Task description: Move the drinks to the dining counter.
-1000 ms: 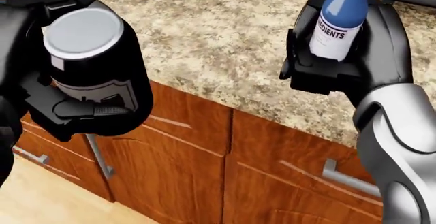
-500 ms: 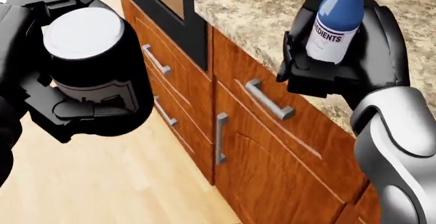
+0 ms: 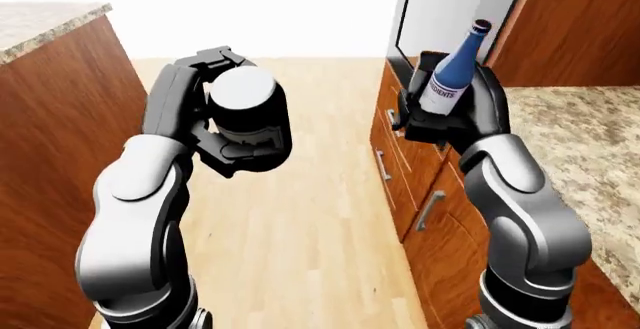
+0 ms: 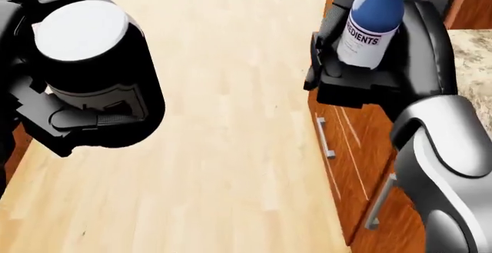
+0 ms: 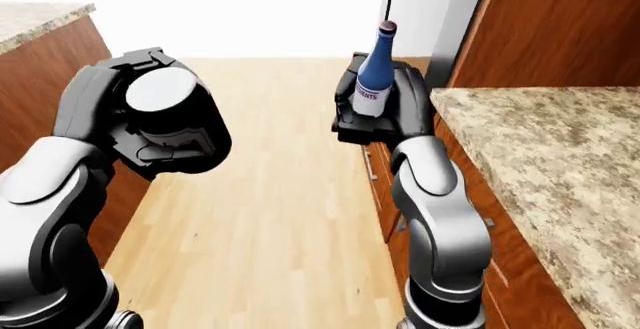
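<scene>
We grip a can [image 3: 248,111] in our left hand [image 3: 205,123] and a bottle [image 3: 452,74] in our right hand [image 3: 455,115]; the top-heavy bottle may tip while walking.

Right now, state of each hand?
Left hand: closed round a black can with a grey lid.
Right hand: closed round a blue glass bottle with a white label.

Being held upright above the wooden floor: black can [image 4: 96,71] with grey lid, blue bottle [image 4: 374,22] with white label
</scene>
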Tool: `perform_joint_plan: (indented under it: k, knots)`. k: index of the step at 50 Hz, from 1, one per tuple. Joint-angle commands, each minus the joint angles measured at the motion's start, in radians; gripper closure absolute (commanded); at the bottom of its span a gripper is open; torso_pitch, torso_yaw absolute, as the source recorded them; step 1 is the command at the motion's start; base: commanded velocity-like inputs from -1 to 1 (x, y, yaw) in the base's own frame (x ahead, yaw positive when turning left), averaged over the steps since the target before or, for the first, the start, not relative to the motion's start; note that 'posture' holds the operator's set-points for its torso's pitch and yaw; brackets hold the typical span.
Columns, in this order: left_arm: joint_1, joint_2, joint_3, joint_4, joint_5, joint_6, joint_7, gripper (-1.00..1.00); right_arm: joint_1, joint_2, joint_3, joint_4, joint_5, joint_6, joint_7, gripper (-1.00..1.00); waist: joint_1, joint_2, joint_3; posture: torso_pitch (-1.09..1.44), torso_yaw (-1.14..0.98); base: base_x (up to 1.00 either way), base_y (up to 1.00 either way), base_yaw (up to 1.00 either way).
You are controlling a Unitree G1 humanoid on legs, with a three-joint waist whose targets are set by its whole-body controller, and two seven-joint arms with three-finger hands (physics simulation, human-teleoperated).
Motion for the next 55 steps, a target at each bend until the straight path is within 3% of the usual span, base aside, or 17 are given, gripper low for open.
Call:
perform_joint_plan:
  k: [1,4,9,13,15,16,17,20,26,29,30,32,34,41,43,44,55]
  knots:
    - [-0.024,0.009,0.006,-0.027,-0.001,-0.025,0.002,1.0,-0.022,-0.002,-0.008,-0.025,-0.003,-0.03,-0.004,1.0,0.003,0.002,-0.029,0.0,0.0,0.0,0.0,1.0]
    - [-0.023,0.009,0.007,-0.028,-0.001,-0.026,0.001,1.0,-0.024,-0.001,-0.008,-0.025,-0.003,-0.03,-0.004,1.0,0.009,0.005,-0.026,0.0,0.0,0.0,0.0,1.0]
    - [-0.022,0.01,0.006,-0.029,-0.002,-0.025,0.001,1.0,-0.019,0.0,-0.007,-0.029,-0.003,-0.03,-0.005,1.0,0.003,0.062,-0.02,0.0,0.0,0.0,0.0,1.0]
    - [-0.027,0.012,0.006,-0.034,-0.002,-0.017,-0.001,1.0,-0.022,-0.001,-0.007,-0.033,-0.002,-0.023,-0.006,1.0,-0.004,0.127,-0.021,0.0,0.0,0.0,0.0,1.0]
    - [-0.031,0.014,0.006,-0.037,-0.001,-0.01,-0.002,1.0,-0.027,-0.002,-0.009,-0.039,-0.001,-0.013,-0.007,1.0,0.001,0.196,-0.044,0.0,0.0,0.0,0.0,1.0]
    - [-0.035,0.014,0.006,-0.04,-0.001,-0.005,-0.003,1.0,-0.028,-0.002,-0.009,-0.043,0.0,-0.009,-0.007,1.0,0.008,0.157,-0.027,0.0,0.0,0.0,0.0,1.0]
    - [-0.035,0.014,0.004,-0.04,-0.001,-0.004,-0.002,1.0,-0.028,-0.003,-0.009,-0.041,0.0,-0.009,-0.007,1.0,0.009,0.164,-0.031,0.0,0.0,0.0,0.0,1.0]
    - [-0.022,0.009,0.002,-0.026,-0.001,-0.028,-0.001,1.0,-0.02,-0.001,-0.007,-0.035,-0.002,-0.022,-0.005,1.0,0.028,0.125,-0.04,0.0,0.0,0.0,0.0,1.0]
    - [-0.029,0.003,-0.004,-0.023,0.004,-0.026,0.002,1.0,-0.028,-0.001,-0.013,-0.038,0.005,-0.013,-0.009,1.0,0.014,0.053,-0.009,0.0,0.0,0.0,0.0,1.0]
    - [-0.026,0.0,-0.005,-0.025,0.005,-0.027,0.003,1.0,-0.027,-0.002,-0.013,-0.036,0.007,-0.018,-0.009,1.0,0.0,-0.033,-0.032,0.0,0.0,0.0,0.0,1.0]
    - [-0.022,0.0,-0.003,-0.026,0.005,-0.029,0.002,1.0,-0.026,-0.002,-0.012,-0.039,0.007,-0.015,-0.01,1.0,0.0,0.012,-0.018,0.0,0.0,0.0,0.0,1.0]
    - [-0.018,0.0,-0.001,-0.029,0.005,-0.029,0.001,1.0,-0.028,-0.003,-0.015,-0.043,0.009,-0.012,-0.012,1.0,0.008,-0.002,-0.021,0.0,0.0,0.0,0.0,1.0]
    - [-0.017,-0.001,0.001,-0.026,0.004,-0.036,0.002,1.0,-0.029,-0.004,-0.015,-0.049,0.012,-0.007,-0.014,1.0,0.009,0.014,-0.03,0.0,0.0,0.0,0.0,1.0]
    - [-0.01,-0.002,0.002,-0.029,0.002,-0.037,0.001,1.0,-0.02,-0.005,-0.012,-0.044,0.011,-0.019,-0.013,1.0,-0.004,0.113,-0.019,0.0,0.0,0.0,0.0,1.0]
    - [-0.011,-0.001,0.002,-0.038,0.002,-0.027,0.001,1.0,-0.021,-0.004,-0.01,-0.04,0.01,-0.022,-0.013,1.0,-0.003,0.167,-0.033,0.0,0.0,0.0,0.0,1.0]
    - [-0.011,-0.001,0.002,-0.038,0.002,-0.027,0.001,1.0,-0.021,-0.004,-0.01,-0.04,0.01,-0.022,-0.012,1.0,-0.001,0.172,-0.048,0.0,0.0,0.0,0.0,1.0]
    - [-0.011,-0.004,-0.006,-0.03,0.004,-0.037,0.002,1.0,-0.019,-0.003,-0.013,-0.043,0.009,-0.022,-0.01,1.0,0.013,0.046,-0.007,0.0,0.0,0.0,0.0,1.0]
